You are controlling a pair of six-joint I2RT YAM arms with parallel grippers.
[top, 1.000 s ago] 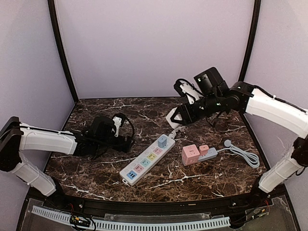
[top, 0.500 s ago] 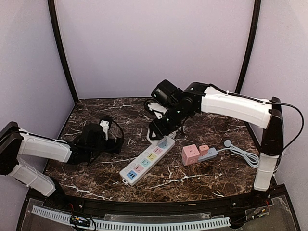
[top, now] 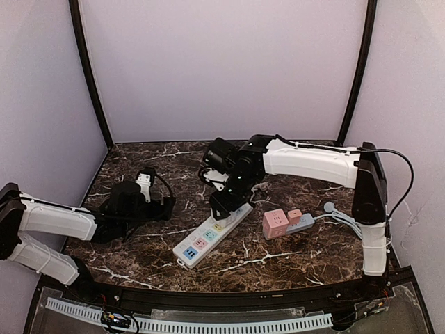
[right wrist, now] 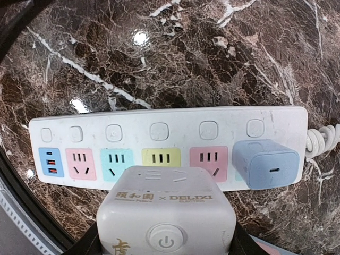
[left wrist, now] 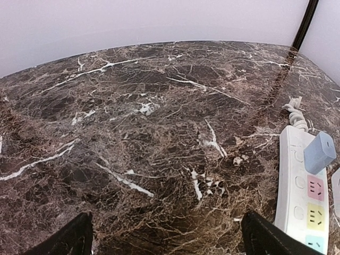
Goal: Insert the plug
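A white power strip [top: 206, 236] with coloured sockets lies on the marble table [top: 278, 264]. In the right wrist view the strip [right wrist: 133, 127] runs across the frame, with a blue adapter [right wrist: 265, 163] seated near its corded end. My right gripper [right wrist: 166, 241] is shut on a white cube plug [right wrist: 167, 210] with a power button, held just above the yellow and pink sockets. In the top view that gripper [top: 226, 200] hangs over the strip's far end. My left gripper [top: 167, 207] is held open above the table to the strip's left, nothing between its fingers [left wrist: 69, 239].
A pink cube adapter [top: 276, 223] and a small grey-and-pink block [top: 299, 219] sit right of the strip, with a coiled grey cable [top: 351, 224] beyond. The left wrist view catches the strip's end [left wrist: 305, 186] and the blue adapter [left wrist: 320, 152] at its right edge.
My right arm has swung left from the back right and come down over the strip with the white cube plug. The left arm has drawn back slightly to the left.
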